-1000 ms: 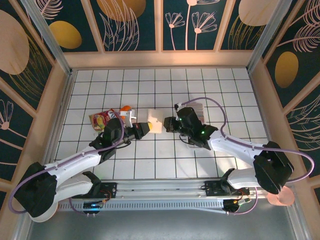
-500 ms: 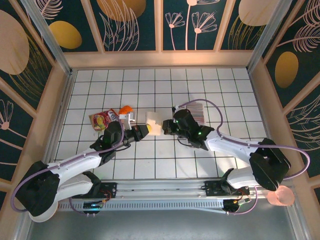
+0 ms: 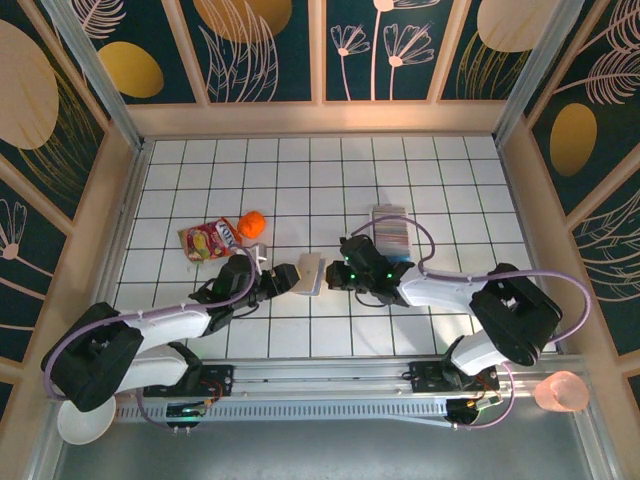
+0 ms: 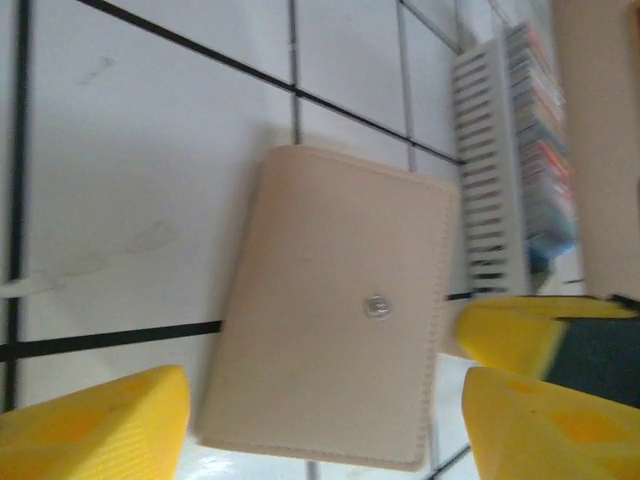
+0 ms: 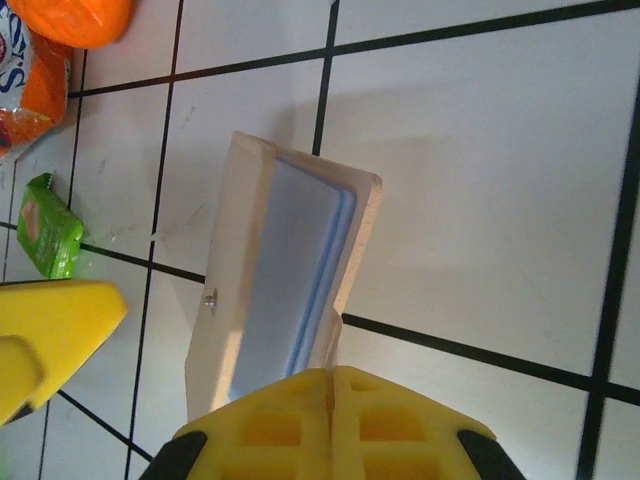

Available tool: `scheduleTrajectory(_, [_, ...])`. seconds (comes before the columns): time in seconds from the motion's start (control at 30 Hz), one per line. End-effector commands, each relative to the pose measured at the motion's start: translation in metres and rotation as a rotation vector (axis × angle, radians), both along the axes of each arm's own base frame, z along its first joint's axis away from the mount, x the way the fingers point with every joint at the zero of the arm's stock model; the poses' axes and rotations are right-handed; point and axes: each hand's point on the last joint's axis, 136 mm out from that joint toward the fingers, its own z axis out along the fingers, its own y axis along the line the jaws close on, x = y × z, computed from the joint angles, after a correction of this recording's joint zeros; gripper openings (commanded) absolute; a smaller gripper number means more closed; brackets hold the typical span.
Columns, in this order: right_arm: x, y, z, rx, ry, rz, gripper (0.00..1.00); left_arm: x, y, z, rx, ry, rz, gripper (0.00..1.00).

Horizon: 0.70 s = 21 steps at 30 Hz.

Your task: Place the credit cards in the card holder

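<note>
Where both arms reach low and meet at mid-surface, one card holder [image 3: 309, 273] sits between two tools: the right tool [image 5: 330, 388] pinched together on its edge, the left tool [image 4: 320, 430] spread apart beside it. Beyond, the credit cards [image 3: 391, 232], too small to count, stand in one white tray [image 4: 485, 180].

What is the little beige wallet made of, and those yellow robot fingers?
The card holder looks like soft leather or fake leather: matte beige, with a seam line along its edge. Which of the two, I can't tell. Its snap shines like metal. The yellow fingers look like hard plastic, moulded with a grid of pockets.
</note>
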Motion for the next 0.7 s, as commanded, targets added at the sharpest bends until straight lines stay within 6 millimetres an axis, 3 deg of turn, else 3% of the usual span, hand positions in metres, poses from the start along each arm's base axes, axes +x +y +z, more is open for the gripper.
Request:
scheduleTrajectory(0.0, [-0.001,0.013,0.009,0.057,-0.007,0.025,0.0,0.01,0.014,-0.008,0.131,-0.012,0.044,0.78])
scheduleTrajectory(0.17, [-0.002,0.013,0.016,0.067,-0.025,0.039,0.0,0.023,0.011,0.014,0.18,-0.071,0.032,0.85])
scheduleTrajectory(0.33, [-0.002,0.014,0.026,0.078,-0.05,0.052,0.0,0.024,-0.007,0.032,0.148,-0.107,-0.054,0.9])
scheduleTrajectory(0.57, [-0.002,0.017,0.032,0.086,-0.064,0.068,0.0,0.023,-0.016,0.029,0.214,-0.102,-0.148,0.91])
scheduleTrajectory(0.67, [-0.002,0.016,0.033,0.076,-0.069,0.067,0.0,0.024,-0.015,0.024,0.243,-0.088,-0.151,0.83])
